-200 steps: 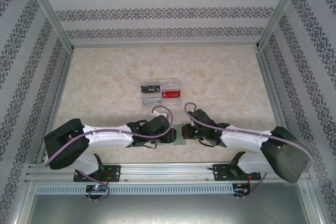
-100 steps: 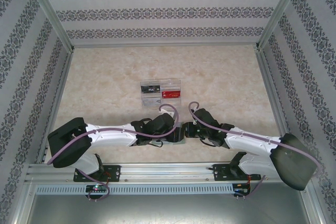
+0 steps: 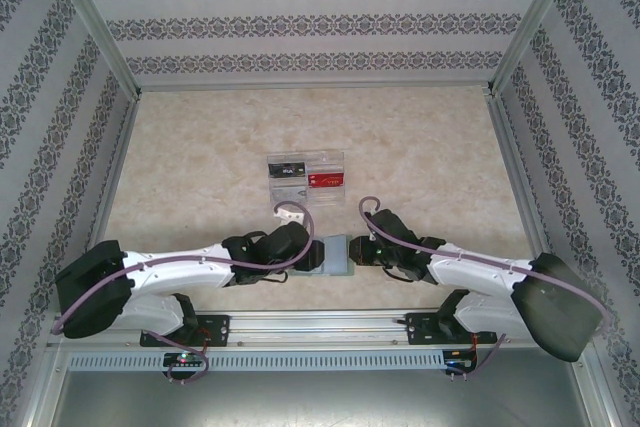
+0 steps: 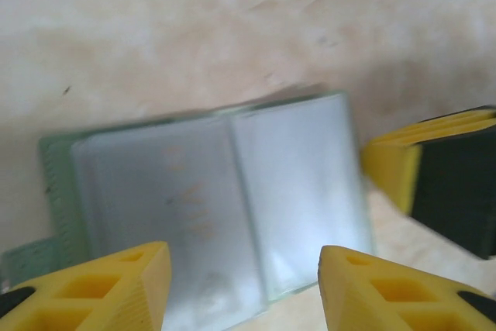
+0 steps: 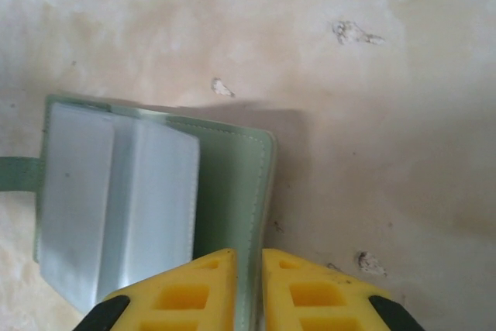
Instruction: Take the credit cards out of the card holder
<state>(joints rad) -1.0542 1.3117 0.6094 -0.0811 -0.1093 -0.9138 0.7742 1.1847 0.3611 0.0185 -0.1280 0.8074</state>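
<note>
the holder lies open and flat on the counter near the front edge, between the two arms. its visible part runs longer front to back. the cover is grey-green, the pockets inside are pale blue-grey, and a small strap sticks out at one side. the right jaws are slightly open at the cover's edge. the left jaws stand open over the pockets. farther back, a clear tray holds a red card at right and dark items at left.
</note>
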